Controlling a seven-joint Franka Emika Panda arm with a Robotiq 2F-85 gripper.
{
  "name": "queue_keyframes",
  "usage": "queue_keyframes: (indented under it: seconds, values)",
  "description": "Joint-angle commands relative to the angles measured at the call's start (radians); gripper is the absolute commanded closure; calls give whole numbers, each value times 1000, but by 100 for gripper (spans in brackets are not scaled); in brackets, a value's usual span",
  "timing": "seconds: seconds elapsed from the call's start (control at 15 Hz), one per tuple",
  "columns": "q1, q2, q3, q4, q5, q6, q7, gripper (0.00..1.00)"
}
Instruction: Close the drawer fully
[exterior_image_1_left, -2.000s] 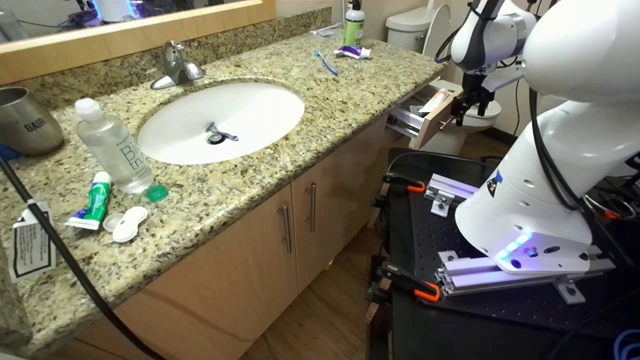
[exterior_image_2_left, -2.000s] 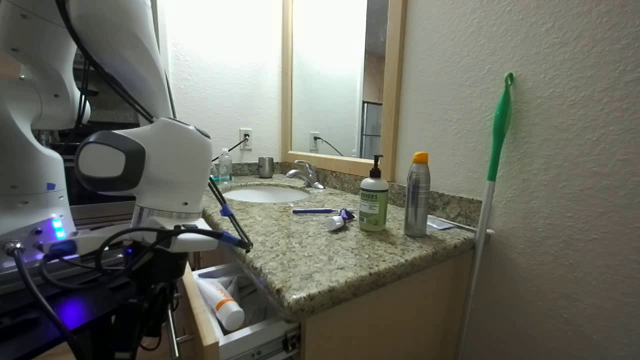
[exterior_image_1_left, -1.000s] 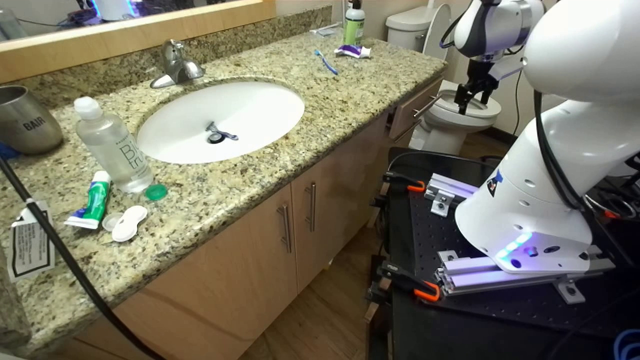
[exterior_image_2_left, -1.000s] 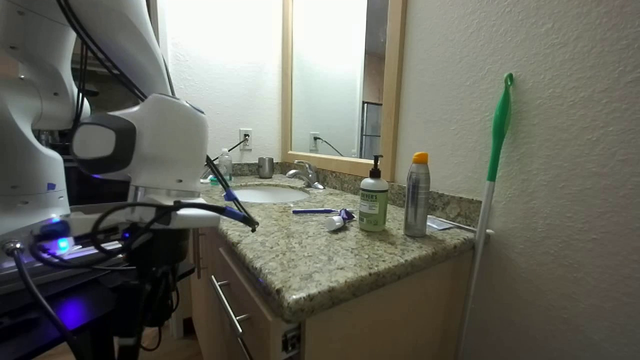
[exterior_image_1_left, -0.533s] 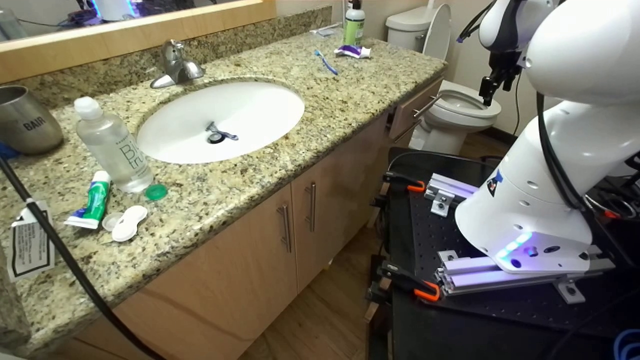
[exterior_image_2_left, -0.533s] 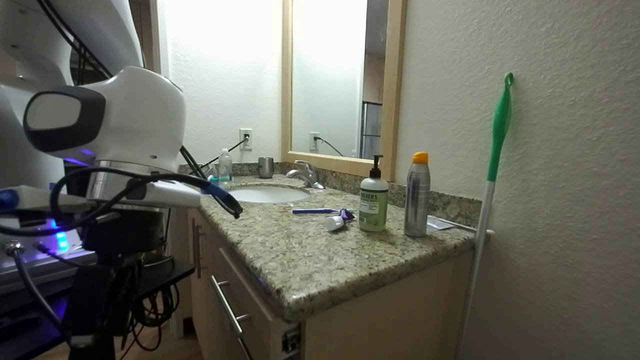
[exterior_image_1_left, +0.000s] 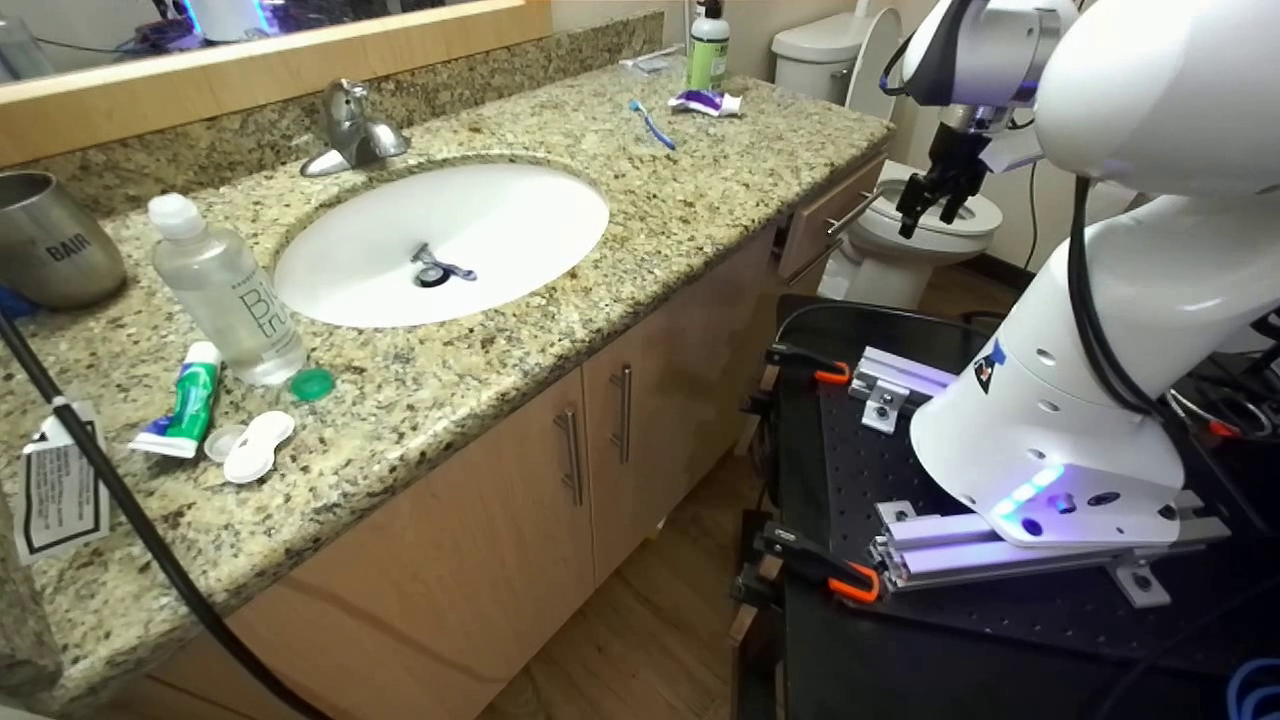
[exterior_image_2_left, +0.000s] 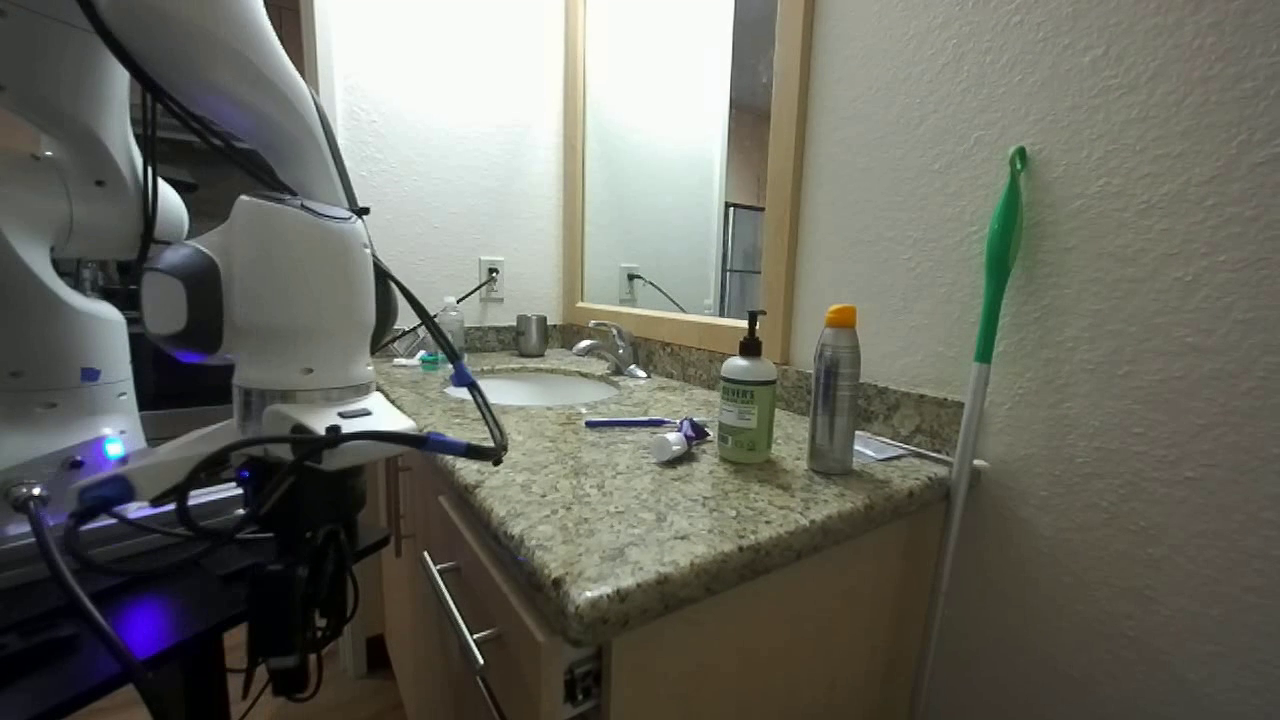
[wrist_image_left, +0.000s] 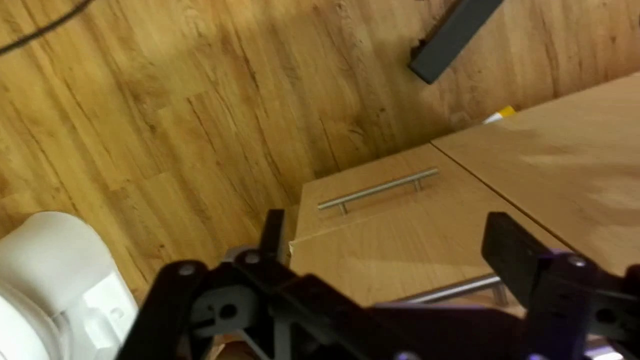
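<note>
A speckled granite worktop (exterior_image_1_left: 440, 392) stretches beside me, with the drawer (exterior_image_2_left: 490, 605) under one end, almost closed, its front standing slightly out. My claw (wrist_image_left: 384, 227) hangs apart from it, jaws spread wide. Up top, a purple-and-white tube (exterior_image_1_left: 706, 103) lies near a blue toothbrush (exterior_image_1_left: 655, 129).

Pale textured walls (exterior_image_2_left: 1130, 420), a wood-framed mirror (exterior_image_2_left: 650, 170) and a speckled counter (exterior_image_2_left: 620, 520) stand above plank flooring (wrist_image_left: 200, 110).
</note>
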Motion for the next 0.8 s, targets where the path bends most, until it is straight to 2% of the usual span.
queue_keyframes:
  seconds: [0.0, 0.13, 0.27, 0.47, 0.53, 0.6, 0.67, 0.73]
  values:
    - [-195, 33, 272, -1, 283, 75, -162, 0]
    - [-298, 80, 417, 25, 393, 125, -217, 0]
    - [-384, 145, 530, 47, 430, 204, -228, 0]
    - [-468, 207, 612, 49, 361, 292, -162, 0]
    - [-477, 224, 619, 47, 334, 318, -135, 0]
    - [-447, 213, 581, 31, 297, 341, -95, 0]
    - [-333, 156, 447, -3, 234, 351, -35, 0]
    - [-248, 91, 358, -44, 267, 364, -72, 0]
